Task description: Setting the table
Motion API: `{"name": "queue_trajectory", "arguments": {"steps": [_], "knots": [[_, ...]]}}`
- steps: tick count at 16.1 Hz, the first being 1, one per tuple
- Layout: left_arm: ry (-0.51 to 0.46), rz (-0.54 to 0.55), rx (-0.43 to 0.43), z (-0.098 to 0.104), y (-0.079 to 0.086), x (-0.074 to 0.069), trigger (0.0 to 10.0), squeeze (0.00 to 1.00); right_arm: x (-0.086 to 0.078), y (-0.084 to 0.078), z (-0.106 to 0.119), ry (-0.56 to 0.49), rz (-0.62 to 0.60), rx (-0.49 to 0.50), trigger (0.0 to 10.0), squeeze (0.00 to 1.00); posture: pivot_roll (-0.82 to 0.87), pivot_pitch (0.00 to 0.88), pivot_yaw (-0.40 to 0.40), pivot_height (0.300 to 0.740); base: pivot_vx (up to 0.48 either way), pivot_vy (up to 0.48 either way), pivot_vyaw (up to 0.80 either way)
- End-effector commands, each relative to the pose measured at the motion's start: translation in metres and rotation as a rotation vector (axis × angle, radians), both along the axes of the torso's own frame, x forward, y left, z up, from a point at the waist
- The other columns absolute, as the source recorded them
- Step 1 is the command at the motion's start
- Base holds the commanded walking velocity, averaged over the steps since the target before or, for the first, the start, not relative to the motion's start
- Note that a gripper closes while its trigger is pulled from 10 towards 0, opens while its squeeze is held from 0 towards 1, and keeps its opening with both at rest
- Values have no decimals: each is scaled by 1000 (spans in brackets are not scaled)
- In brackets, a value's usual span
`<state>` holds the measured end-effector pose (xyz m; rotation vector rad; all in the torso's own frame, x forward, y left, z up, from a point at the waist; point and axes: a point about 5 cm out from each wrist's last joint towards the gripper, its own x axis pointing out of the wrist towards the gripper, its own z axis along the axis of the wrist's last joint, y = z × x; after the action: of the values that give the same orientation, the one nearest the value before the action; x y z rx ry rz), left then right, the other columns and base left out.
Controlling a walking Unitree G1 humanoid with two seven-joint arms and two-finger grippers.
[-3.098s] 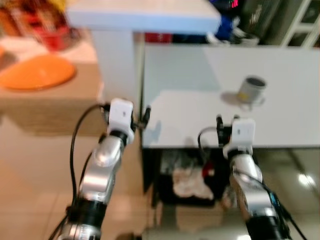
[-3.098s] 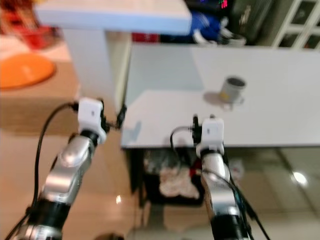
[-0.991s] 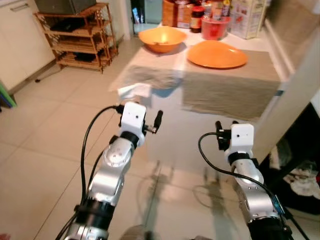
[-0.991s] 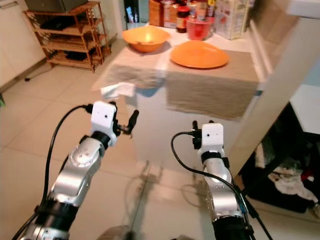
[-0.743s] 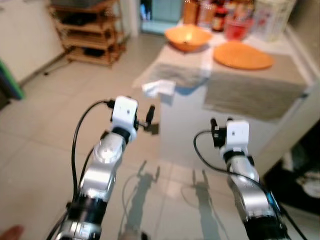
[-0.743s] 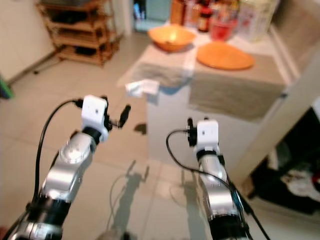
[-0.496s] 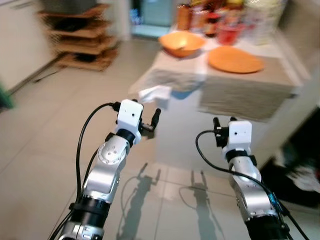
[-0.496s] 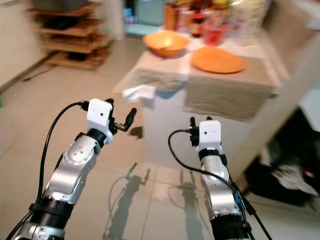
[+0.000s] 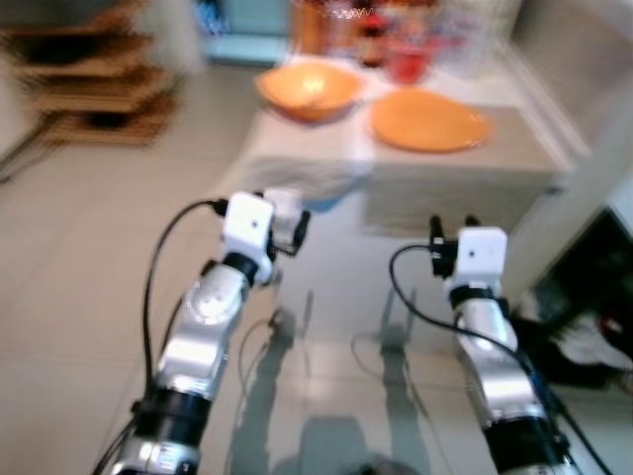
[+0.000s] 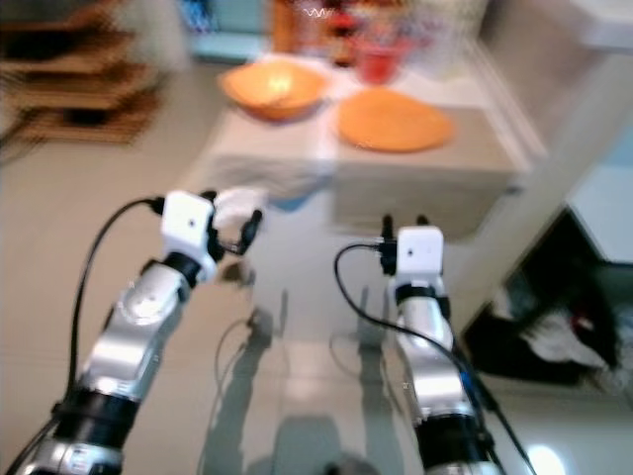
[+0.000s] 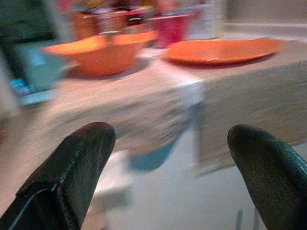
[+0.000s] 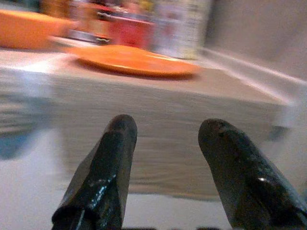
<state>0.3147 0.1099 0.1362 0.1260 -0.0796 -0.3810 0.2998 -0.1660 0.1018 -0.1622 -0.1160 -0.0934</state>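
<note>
Cam view shifted vs 0.5 s ago: tabletop (image 9: 554, 168) w/ the orange dishes now sits more centred and about as high as before in the head views, frame blurrier, so robot is prob still walking/turning toward it, not the things moving. Vs ~3 s ago it was facing a white table w/ a mug; that's gone from view now. Means for task: approach phase only, nothing picked up yet. Left tool (image 9: 294, 230) raised in front of chest, fingers spread wide apart, empty; left wrist view shows both black fingers (image 11: 72, 167) well apart w/ the tabletop edge between them. Right tool (image 10: 403, 223) also held up, fingers parted, empty, pointing at the tabletop front; right wrist view looks straight at the plate across its finger gap. Both tools short of the tabletop, not touching. Counts: 1 orange bowl (image 9: 308, 91), on far-left part of tabletop; 1 orange plate (image 9: 429, 120) just beside it to the right, flat on a beige mat (image 10: 425, 163); 1 red container (image 11: 171, 29) behind them, plus blurred jars/boxes, can't count. 1 wooden shelf unit (image 9: 89, 89) at left, on the floor. 2 arms, 2 tools.
</note>
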Motion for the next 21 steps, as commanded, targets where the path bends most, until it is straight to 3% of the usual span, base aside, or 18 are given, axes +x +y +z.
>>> {"name": "queue_trajectory", "arguments": {"steps": [1,7,10,12,15,16,18,19,21], "knots": [[-22,-32,-3,6,-10,0,10000,0,-2,-8,-3,8,-31,-5,10000,0,54,0,4,722,480,0,-519],[-47,-3,1,9,-7,2,10000,0,1,-5,-2,9,-12,-11,10000,0,60,0,-1,722,422,0,0],[-173,-29,-13,48,-6,3,10000,0,0,-3,8,-46,3,-46,10000,0,64,0,-3,722,0,0,0],[-214,-32,7,79,2,13,10000,0,-1,-1,14,-70,15,-54,10000,0,64,0,-3,722,0,0,0],[-276,-50,118,128,17,31,10000,0,-4,-2,8,-46,15,-45,10000,0,71,0,2,722,0,0,0],[-271,-37,140,142,25,39,10000,0,-5,0,5,-36,13,-35,10000,0,79,0,11,722,0,0,0],[-195,-12,171,150,31,55,10000,0,-5,5,4,-29,17,-20,10000,0,79,0,25,722,0,0,0],[-167,-1,172,150,33,59,10000,0,-5,6,4,-28,19,-17,10000,0,79,0,25,722,0,0,0],[-47,-5,200,129,31,72,10000,0,-7,9,3,-27,18,-11,10000,0,64,0,44,722,0,0,0]]}}
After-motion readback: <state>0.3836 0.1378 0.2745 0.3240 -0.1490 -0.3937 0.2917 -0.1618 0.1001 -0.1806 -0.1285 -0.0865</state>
